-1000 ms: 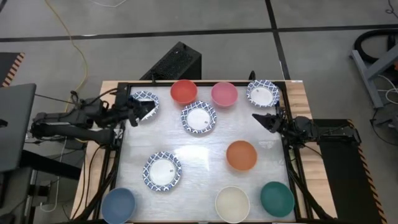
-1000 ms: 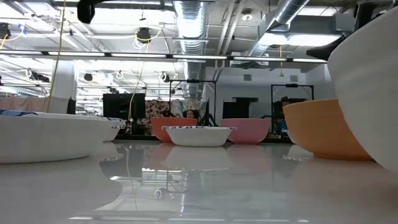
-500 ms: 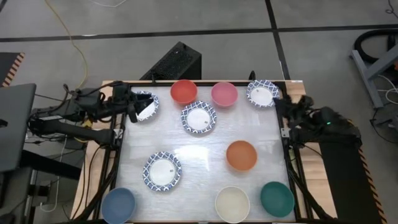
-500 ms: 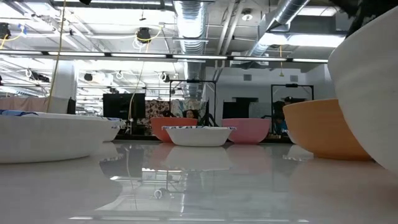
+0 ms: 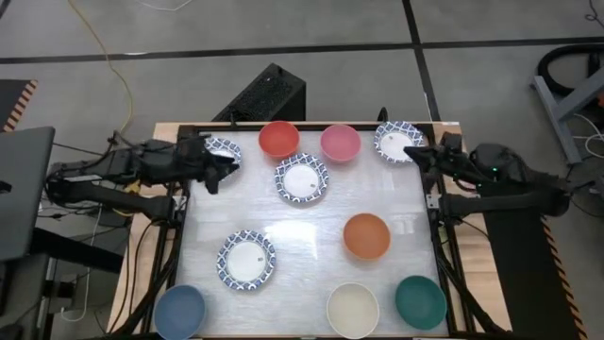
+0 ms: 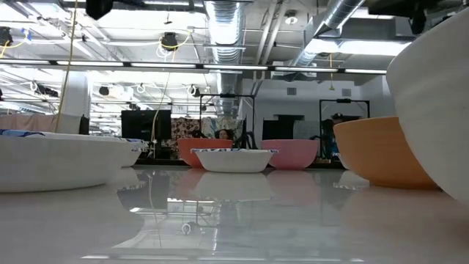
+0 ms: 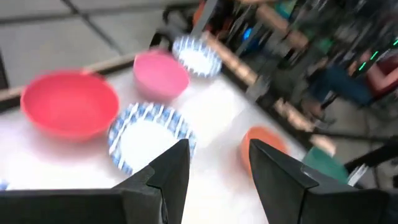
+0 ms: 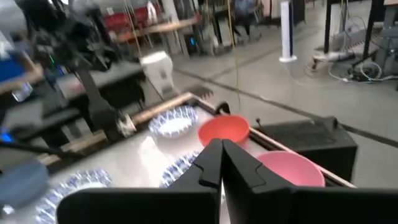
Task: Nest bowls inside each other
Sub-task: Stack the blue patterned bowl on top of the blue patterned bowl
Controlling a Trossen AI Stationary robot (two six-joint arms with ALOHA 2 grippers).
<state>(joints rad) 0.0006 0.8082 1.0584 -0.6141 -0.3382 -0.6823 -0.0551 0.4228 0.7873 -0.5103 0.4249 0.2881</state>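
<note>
Ten bowls rest on their bases on the white table (image 5: 302, 222), none inside another. Along the far edge stand a patterned bowl (image 5: 226, 147), a red one (image 5: 278, 139), a pink one (image 5: 340, 143) and a second patterned one (image 5: 396, 142). A third patterned bowl (image 5: 302, 178) sits just nearer. My left gripper (image 5: 224, 169) (image 7: 217, 155) hovers open over the far-left patterned bowl, nothing between its fingers. My right gripper (image 5: 416, 154) (image 8: 221, 149) is shut and empty, raised beside the far-right patterned bowl.
An orange bowl (image 5: 366, 235) and another patterned bowl (image 5: 247, 260) sit mid-table. Blue (image 5: 179, 312), cream (image 5: 352, 309) and teal (image 5: 420, 301) bowls line the near edge. A black frame (image 5: 429, 203) borders the table. Bare table lies between the centre bowls.
My right gripper has risen from low at the table's right side, rolled, and gone toward the far edge, beside the far-right patterned bowl. My left gripper has sunk a little and tipped nearer to level over the far-left patterned bowl. No bowl has moved.
</note>
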